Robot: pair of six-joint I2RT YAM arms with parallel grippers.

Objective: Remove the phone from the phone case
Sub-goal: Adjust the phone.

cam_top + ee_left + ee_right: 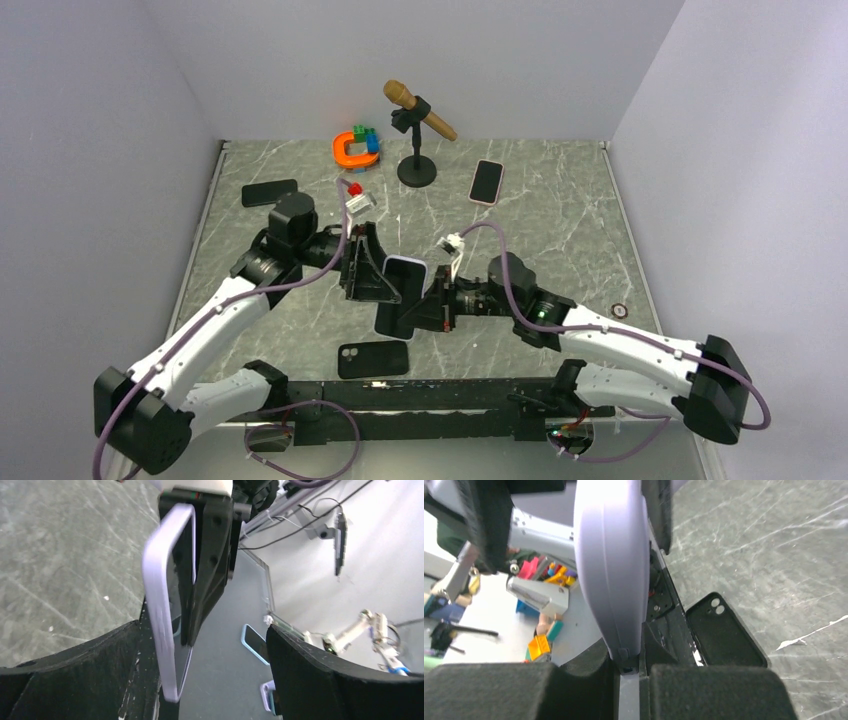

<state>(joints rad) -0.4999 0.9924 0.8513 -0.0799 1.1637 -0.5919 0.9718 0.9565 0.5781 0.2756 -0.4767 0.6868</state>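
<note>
The grey marble desk (560,230) spreads out ahead of me, and my two arms meet above its middle. Between them I hold up the lavender phone case (405,265), clear of the desk, with the phone (400,292) seated inside it, its dark screen framed by the pale rim. My right gripper (425,305) is clenched on the lower end of the case, fingers pressed on both faces. My left gripper (375,268) is spread wide around the case's other end, and I cannot tell whether either finger touches it. At 6 o'clock from the case an empty black case (372,358) lies flat. A microphone (418,110) on its stand is at 12 o'clock, a pink phone (487,181) at 1 o'clock, and a black phone (268,192) at 10 o'clock.
</note>
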